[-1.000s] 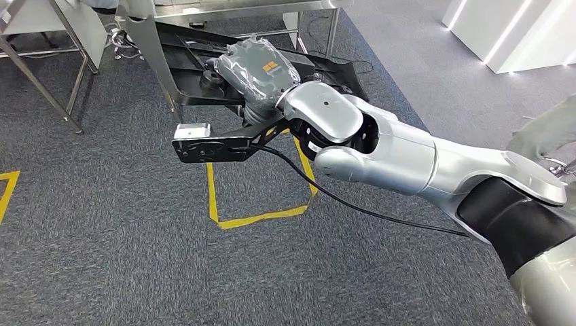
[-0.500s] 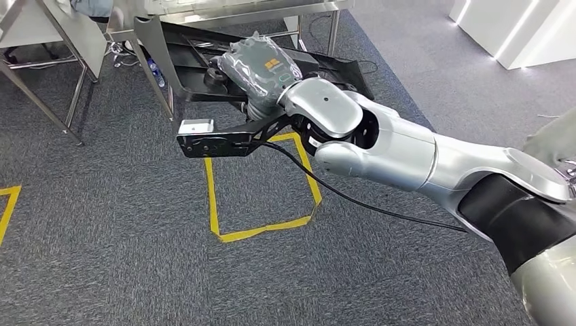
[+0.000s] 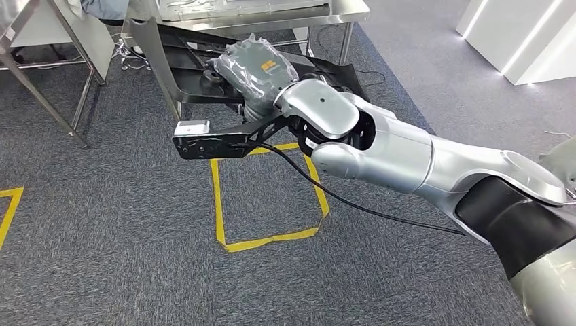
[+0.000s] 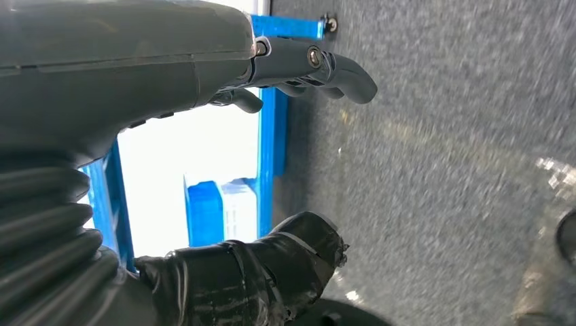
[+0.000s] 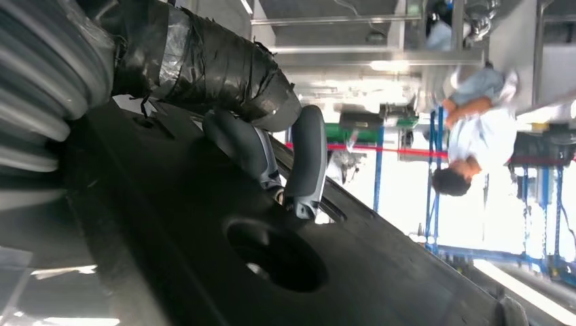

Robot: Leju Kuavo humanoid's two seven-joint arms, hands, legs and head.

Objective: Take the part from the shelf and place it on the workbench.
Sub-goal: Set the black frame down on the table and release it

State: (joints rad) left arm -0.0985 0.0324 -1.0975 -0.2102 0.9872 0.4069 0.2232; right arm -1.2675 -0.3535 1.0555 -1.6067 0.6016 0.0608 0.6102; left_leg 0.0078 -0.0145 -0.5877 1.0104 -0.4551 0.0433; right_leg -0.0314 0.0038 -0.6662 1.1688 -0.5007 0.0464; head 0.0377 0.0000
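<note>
The part (image 3: 327,70) is a large black moulded panel. My right hand (image 3: 256,66), wrapped in clear plastic, grips it and holds it above the carpet just in front of the steel workbench (image 3: 272,15). In the right wrist view, my right hand (image 5: 261,139) has its fingers (image 5: 307,163) curled over the panel (image 5: 204,258) beside a round hole, with the taped thumb on the other side. In the left wrist view, my left hand (image 4: 136,68) hangs over the carpet with fingers (image 4: 319,64) and thumb (image 4: 272,265) apart and nothing between them.
A yellow tape square (image 3: 272,197) marks the grey carpet below my right arm. A second steel table's legs (image 3: 41,88) stand at the left. A person (image 5: 475,136) stands in the background, and a blue shelf frame (image 4: 272,136) is by my left hand.
The whole picture has shifted: the tape square lies lower and more of the workbench top shows, so the camera moved. My right hand keeps its grip on the panel.
</note>
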